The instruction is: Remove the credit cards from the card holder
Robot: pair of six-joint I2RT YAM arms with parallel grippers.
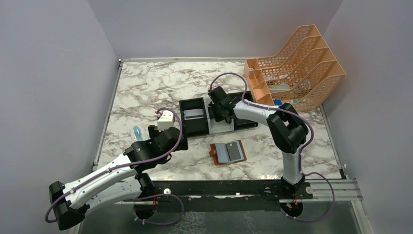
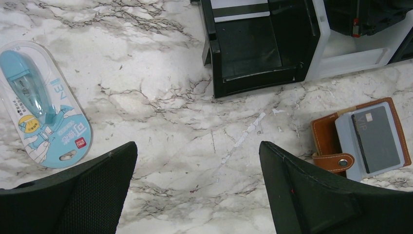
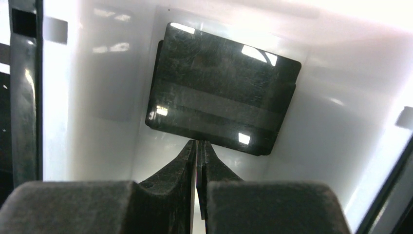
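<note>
The brown leather card holder point(image 1: 217, 152) lies open on the marble in front of the tray. A dark grey credit card point(image 1: 234, 151) sits in its pale blue pocket. Both show at the right of the left wrist view, the holder point(image 2: 327, 138) and the card point(image 2: 377, 140). No gold-tan card shows. My left gripper point(image 2: 198, 146) is open and empty over bare marble, left of the holder. My right gripper point(image 3: 197, 143) is shut, down in the tray's white middle compartment. Its tips are at the near edge of a dark flat rectangle with a paler stripe point(image 3: 221, 87). I cannot tell whether that is a card or a block.
The black-and-white three-compartment tray point(image 1: 246, 122) stands mid-table, with a pale grey flat piece point(image 1: 193, 113) in its left black compartment. A blue correction-tape pack point(image 2: 41, 105) lies left of my left gripper. An orange file rack point(image 1: 297, 63) stands at the back right.
</note>
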